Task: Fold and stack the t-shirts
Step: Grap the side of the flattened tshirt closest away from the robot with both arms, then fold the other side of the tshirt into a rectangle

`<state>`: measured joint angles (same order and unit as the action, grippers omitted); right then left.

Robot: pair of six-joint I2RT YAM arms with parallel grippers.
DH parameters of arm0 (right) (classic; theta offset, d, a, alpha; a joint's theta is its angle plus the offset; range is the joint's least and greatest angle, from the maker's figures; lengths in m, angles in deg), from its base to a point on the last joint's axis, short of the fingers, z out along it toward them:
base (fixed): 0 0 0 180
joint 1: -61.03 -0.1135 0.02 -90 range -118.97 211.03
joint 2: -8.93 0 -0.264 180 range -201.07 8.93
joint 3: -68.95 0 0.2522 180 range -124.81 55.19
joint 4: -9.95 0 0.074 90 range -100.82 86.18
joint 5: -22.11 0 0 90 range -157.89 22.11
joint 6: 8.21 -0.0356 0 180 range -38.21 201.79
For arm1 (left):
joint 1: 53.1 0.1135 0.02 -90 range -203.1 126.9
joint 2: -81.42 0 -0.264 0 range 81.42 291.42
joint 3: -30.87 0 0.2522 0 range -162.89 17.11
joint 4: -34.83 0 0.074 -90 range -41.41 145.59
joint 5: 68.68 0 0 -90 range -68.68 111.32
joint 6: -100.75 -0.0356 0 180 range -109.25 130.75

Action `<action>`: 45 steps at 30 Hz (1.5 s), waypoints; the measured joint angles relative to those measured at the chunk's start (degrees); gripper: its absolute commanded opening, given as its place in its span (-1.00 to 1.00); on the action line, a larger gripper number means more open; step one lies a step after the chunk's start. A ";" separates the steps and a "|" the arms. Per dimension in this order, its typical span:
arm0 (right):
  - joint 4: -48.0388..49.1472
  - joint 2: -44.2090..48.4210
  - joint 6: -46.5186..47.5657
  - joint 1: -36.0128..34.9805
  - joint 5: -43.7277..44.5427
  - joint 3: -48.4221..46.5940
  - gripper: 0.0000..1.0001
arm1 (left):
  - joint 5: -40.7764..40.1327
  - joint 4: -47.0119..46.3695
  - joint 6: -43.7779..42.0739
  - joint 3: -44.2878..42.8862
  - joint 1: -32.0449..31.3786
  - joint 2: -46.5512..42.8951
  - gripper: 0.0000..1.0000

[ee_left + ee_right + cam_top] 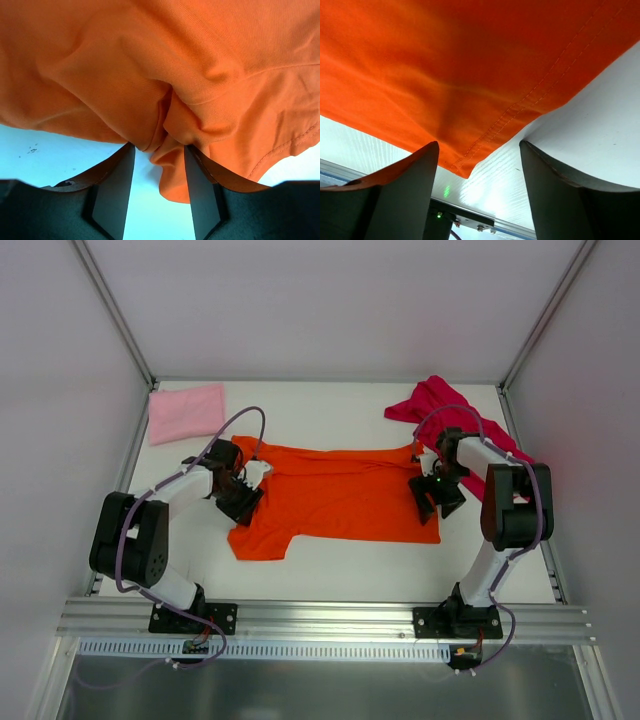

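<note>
A bright orange t-shirt (340, 498) lies spread flat across the middle of the white table. My left gripper (248, 490) is at its left end; in the left wrist view the left gripper (160, 146) is open around a puckered bunch of the orange t-shirt (165, 75). My right gripper (434, 498) is at the shirt's right end. In the right wrist view the right gripper (479, 145) stands open, and a hemmed corner of the orange t-shirt (470, 75) hangs between its fingers without touching them. A folded light pink t-shirt (187, 412) lies back left. A crumpled magenta t-shirt (440, 405) lies back right.
Grey enclosure walls close in the table (340, 570) on the left, back and right. A metal rail (320, 618) with both arm bases runs along the near edge. The right arm's purple cable loops over the magenta shirt.
</note>
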<state>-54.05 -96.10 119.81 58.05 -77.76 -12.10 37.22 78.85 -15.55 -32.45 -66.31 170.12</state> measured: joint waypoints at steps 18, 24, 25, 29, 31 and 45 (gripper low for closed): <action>-0.90 -1.33 1.53 0.00 3.52 0.13 -0.98 | 0.02 0.02 0.20 0.00 0.00 -0.33 -0.38; 0.35 0.52 1.44 -0.02 3.48 1.46 -0.98 | 0.04 -0.11 1.01 0.00 0.00 -0.57 -1.00; 0.83 1.44 1.42 -0.07 3.50 1.86 -0.98 | 0.04 -0.15 1.18 -0.02 0.00 -0.66 -1.00; 3.34 7.02 1.01 -0.31 3.72 3.10 -0.98 | 0.04 -0.55 1.53 -0.04 0.00 -1.03 -1.00; 4.68 10.27 0.79 -0.42 4.02 3.43 -0.98 | 0.04 -0.70 1.64 -0.09 0.00 -1.53 -1.00; 13.31 19.82 -2.25 -0.63 6.45 5.11 -0.98 | -0.04 -1.38 3.69 -2.82 0.00 -7.93 -1.00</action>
<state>-40.74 -76.28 117.56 57.41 -71.31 -6.98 37.18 77.47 -11.86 -35.27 -66.31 162.19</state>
